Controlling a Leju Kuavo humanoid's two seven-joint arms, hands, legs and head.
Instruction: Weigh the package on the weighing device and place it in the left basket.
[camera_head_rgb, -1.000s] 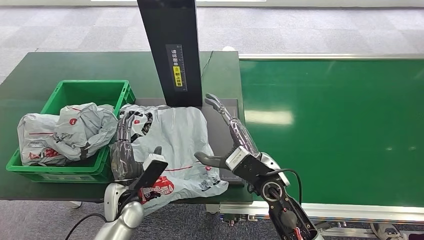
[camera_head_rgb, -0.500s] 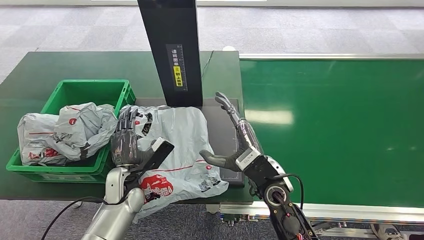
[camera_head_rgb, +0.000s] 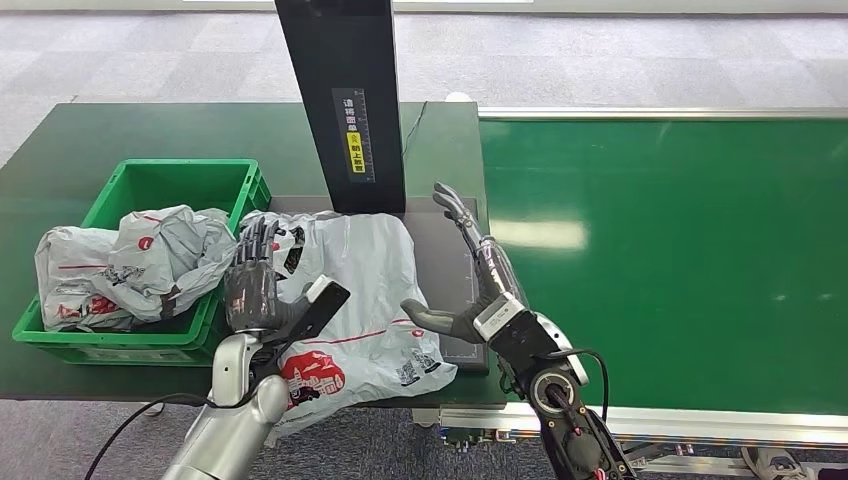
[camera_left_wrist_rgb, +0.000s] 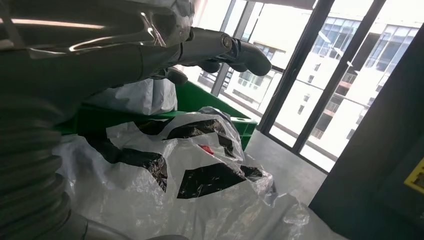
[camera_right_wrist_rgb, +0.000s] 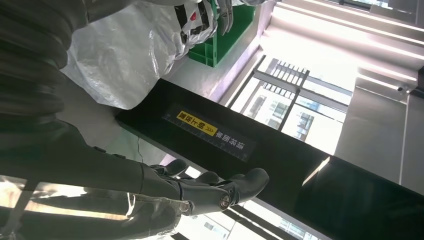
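Head view, lower centre of frame: I see the package (camera_head_rgb: 355, 300), a white-grey poly mailer with red and black print, lying on the dark weighing device (camera_head_rgb: 445, 270). Its near edge hangs over the front of the green table (camera_head_rgb: 120, 130).

Left hand (camera_head_rgb: 255, 290) sits at the package's left edge, lower left of centre. Fingers extended upward and held fairly close together, thumb spread out to the right over the plastic. It grips nothing; I read it as released. The fingers lie against or just above the bag's crumpled left side, and I cannot tell which. In the left wrist view the fingers (camera_left_wrist_rgb: 220, 50) are stretched out straight above the wrinkled plastic, with clear space under them there.

Right hand (camera_head_rgb: 470, 285) is to the right of the package, over the scale's right part. Fingers long and straight, pointing to the upper part of the frame, thumb stuck out left toward the bag's right edge, apart from it as far as I can see. Empty, spread wide.

Green basket (camera_head_rgb: 180, 180) at left of frame, holding other grey parcels (camera_head_rgb: 130, 265). Black post (camera_head_rgb: 345, 95) rises behind the scale. Green conveyor belt (camera_head_rgb: 680, 260) fills the right side.
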